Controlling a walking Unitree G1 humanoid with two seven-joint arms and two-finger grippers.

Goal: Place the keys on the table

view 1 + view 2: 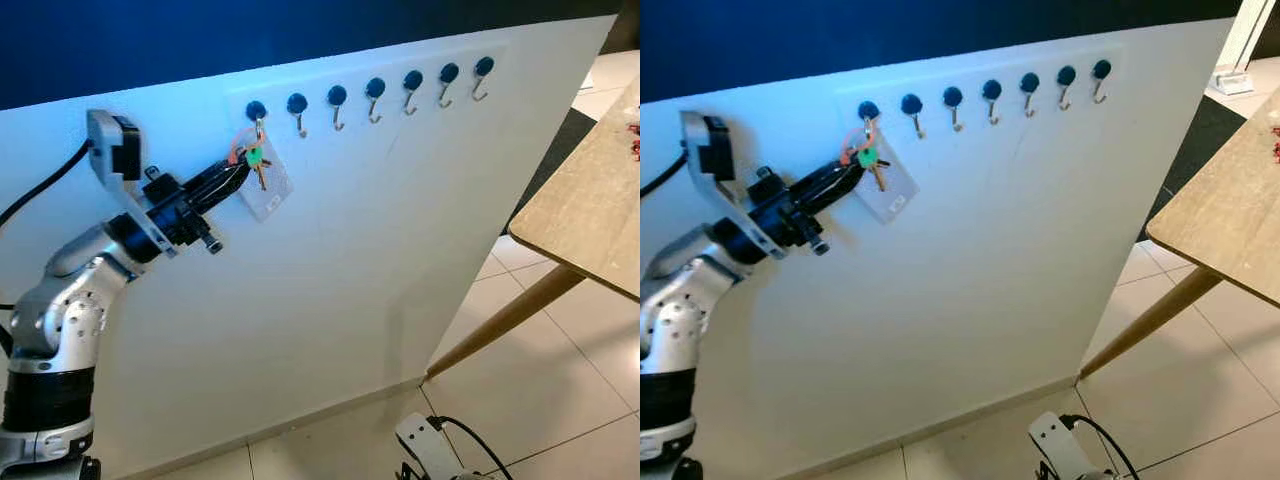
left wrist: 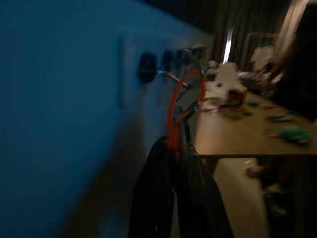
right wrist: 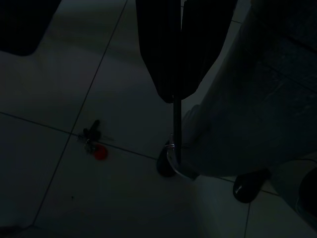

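Left gripper (image 1: pixel 240 168) raised to the white wall panel (image 1: pixel 380 260), jaws clenched on the orange ring of the keys (image 1: pixel 256 160). Keys hanging off the leftmost of a row of blue-capped hooks (image 1: pixel 372 95), directly at the jaw tips, with green tag and pale card fob dangling just beyond and below them; ring apparently not yet off its hook, though contact with the hook too small to confirm. Remaining hooks, strung out along the panel away from the jaws, bare. Desk (image 1: pixel 590 200), pale wood on a slanted leg, well apart from the jaws, off to the robot's right past the panel's end; clutter on its top in the left wrist view, blurred. Right gripper (image 3: pixel 178 69) hanging idle over the tiled floor (image 1: pixel 560 400), jaws closed on a thin dark strip; a small dark bunch with a red tag (image 3: pixel 95 144) lying on the floor below them, identity unclear. Progress, as judged: early — grasp made; lifting clear of the hook, carrying across to the desk and setting down all outstanding.
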